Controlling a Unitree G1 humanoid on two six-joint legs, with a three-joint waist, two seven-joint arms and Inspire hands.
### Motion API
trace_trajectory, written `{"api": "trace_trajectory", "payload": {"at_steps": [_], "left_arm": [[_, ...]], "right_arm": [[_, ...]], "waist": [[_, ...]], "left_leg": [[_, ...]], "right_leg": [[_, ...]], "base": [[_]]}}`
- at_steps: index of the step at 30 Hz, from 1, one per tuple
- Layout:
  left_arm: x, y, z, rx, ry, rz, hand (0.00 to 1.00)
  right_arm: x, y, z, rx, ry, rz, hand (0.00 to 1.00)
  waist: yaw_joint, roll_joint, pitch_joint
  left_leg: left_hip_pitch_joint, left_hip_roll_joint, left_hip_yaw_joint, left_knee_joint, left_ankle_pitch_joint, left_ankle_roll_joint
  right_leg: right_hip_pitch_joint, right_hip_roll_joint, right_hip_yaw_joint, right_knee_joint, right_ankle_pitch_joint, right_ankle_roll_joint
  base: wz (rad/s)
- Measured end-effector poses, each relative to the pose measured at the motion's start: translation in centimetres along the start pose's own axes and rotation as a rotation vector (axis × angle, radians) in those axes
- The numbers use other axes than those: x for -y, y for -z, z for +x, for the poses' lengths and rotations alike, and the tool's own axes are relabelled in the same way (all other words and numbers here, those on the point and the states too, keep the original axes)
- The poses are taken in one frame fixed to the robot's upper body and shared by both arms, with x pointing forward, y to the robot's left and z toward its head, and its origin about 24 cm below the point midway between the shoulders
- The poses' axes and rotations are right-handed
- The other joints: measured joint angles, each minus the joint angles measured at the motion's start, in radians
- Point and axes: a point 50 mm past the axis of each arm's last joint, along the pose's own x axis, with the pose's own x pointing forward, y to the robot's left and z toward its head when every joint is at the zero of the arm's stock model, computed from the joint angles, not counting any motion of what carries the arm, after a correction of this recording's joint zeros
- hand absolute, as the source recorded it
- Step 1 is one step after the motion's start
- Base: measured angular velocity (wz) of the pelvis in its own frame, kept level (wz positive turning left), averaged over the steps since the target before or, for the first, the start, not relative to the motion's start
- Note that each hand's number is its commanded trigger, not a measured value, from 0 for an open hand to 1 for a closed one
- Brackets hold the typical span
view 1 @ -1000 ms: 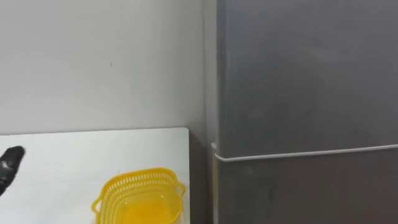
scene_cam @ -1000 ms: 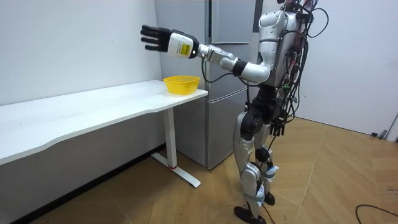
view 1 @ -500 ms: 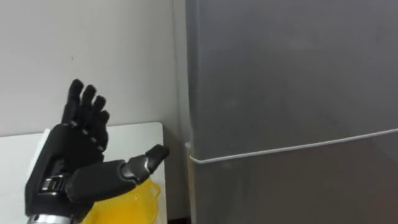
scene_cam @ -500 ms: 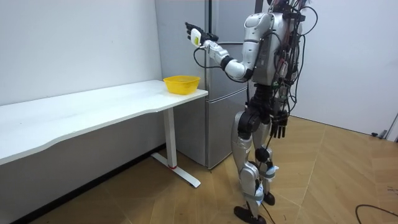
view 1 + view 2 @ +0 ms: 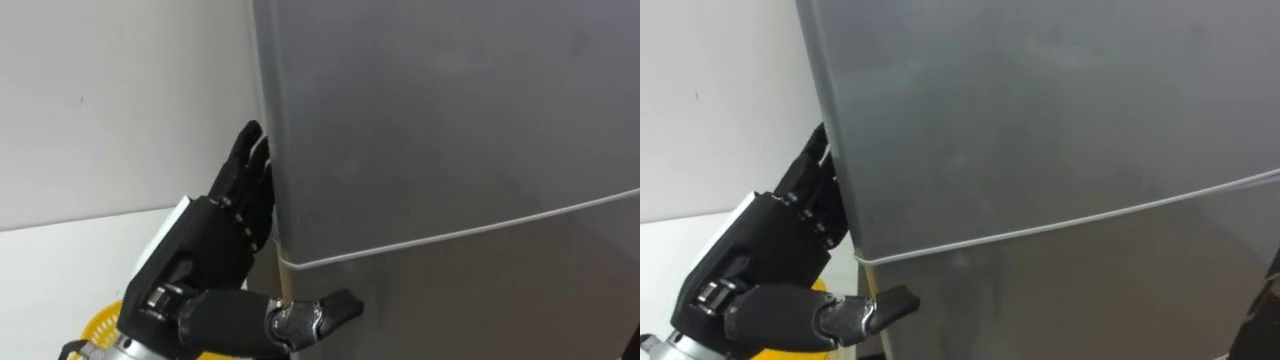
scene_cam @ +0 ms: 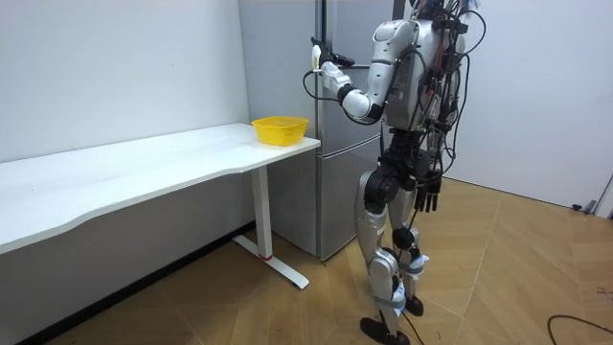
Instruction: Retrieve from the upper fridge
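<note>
Fridge upper door, grey metal, stands closed; contents unseen. Black left hand is set at its left edge, fingers straight, thumb spread. Right hand hangs by the hip, open. Yellow perforated plastic basket sits on white table. Opening and retrieval outstanding.

left robot hand swung from over table, now at fridge edge
</note>
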Motion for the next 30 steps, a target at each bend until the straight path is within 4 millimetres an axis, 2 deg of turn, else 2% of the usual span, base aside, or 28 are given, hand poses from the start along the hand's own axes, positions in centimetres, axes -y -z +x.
{"api": "trace_trajectory", "payload": {"at_steps": [12, 13, 14, 15, 19, 20, 21, 22, 30], "left_arm": [[0.2, 0.2, 0.0, -0.026, 0.053, -0.015, 0.0], [0.2, 0.2, -0.1, -0.026, 0.054, -0.015, 0.51], [0.2, 0.2, -0.1, -0.025, 0.055, -0.014, 0.57], [0.2, 0.2, -0.1, -0.025, 0.055, -0.014, 1.0], [-0.2, 0.0, -0.2, -0.021, 0.037, -0.004, 1.0], [-0.6, -0.1, -0.3, -0.018, 0.019, 0.003, 0.91], [-0.6, -0.2, -0.3, -0.018, 0.016, 0.004, 0.53], [-0.8, -0.3, -0.3, -0.014, 0.004, 0.01, 0.0], [0.1, -0.1, -0.1, -0.019, 0.088, -0.005, 0.0]], "right_arm": [[0.3, 0.5, -0.1, -0.031, -0.022, 0.004, 0.0], [0.3, 0.5, -0.1, -0.03, -0.021, 0.004, 0.0], [0.4, 0.4, -0.1, -0.028, -0.019, 0.003, 0.0], [0.4, 0.3, -0.1, -0.027, -0.019, 0.003, 0.0], [0.5, 0.1, -0.1, -0.021, -0.016, 0.002, 0.0], [0.6, 0.0, -0.1, -0.019, -0.015, 0.001, 0.0], [0.6, -0.1, -0.1, -0.018, -0.014, 0.001, 0.0], [0.6, -0.1, -0.1, -0.017, -0.014, 0.001, 0.0], [0.8, -0.4, -0.1, -0.01, -0.008, -0.001, 0.0]], "waist": [[0.005, 0.011, -0.0029], [0.006, 0.012, -0.0035], [0.006, 0.013, -0.004], [0.006, 0.013, -0.0042], [0.007, 0.014, -0.0043], [0.006, 0.014, -0.0043], [0.006, 0.014, -0.0042], [0.006, 0.014, -0.0043], [0.0, 0.016, -0.0054]], "left_leg": [[0.016, 0.0, 0.003, 0.0, 0.0, 0.0], [0.016, 0.0, 0.003, 0.0, 0.0, 0.0], [0.016, 0.0, 0.003, 0.0, 0.0, 0.0], [0.016, 0.0, 0.003, 0.0, 0.0, 0.0], [0.015, 0.0, 0.003, 0.0, 0.0, 0.0], [0.014, 0.0, 0.003, 0.0, 0.0, 0.0], [0.014, 0.0, 0.002, 0.0, 0.0, 0.0], [0.015, 0.0, 0.002, 0.0, 0.0, 0.0], [0.021, 0.001, 0.002, 0.0, 0.0, 0.0]], "right_leg": [[0.011, 0.004, 0.009, -0.001, 0.0, 0.0], [0.011, 0.003, 0.009, -0.002, 0.0, 0.0], [0.011, 0.003, 0.009, -0.002, 0.0, 0.0], [0.011, 0.003, 0.009, -0.002, 0.0, 0.0], [0.012, 0.003, 0.008, -0.002, 0.0, 0.0], [0.014, 0.003, 0.007, -0.002, 0.0, 0.0], [0.014, 0.003, 0.007, -0.002, 0.0, 0.0], [0.015, 0.003, 0.007, -0.002, 0.0, 0.0], [0.022, 0.002, 0.008, -0.002, 0.0, 0.0]], "base": [[0.0], [0.0], [0.0], [0.0], [0.0], [0.0], [0.0], [0.0], [-0.02]]}}
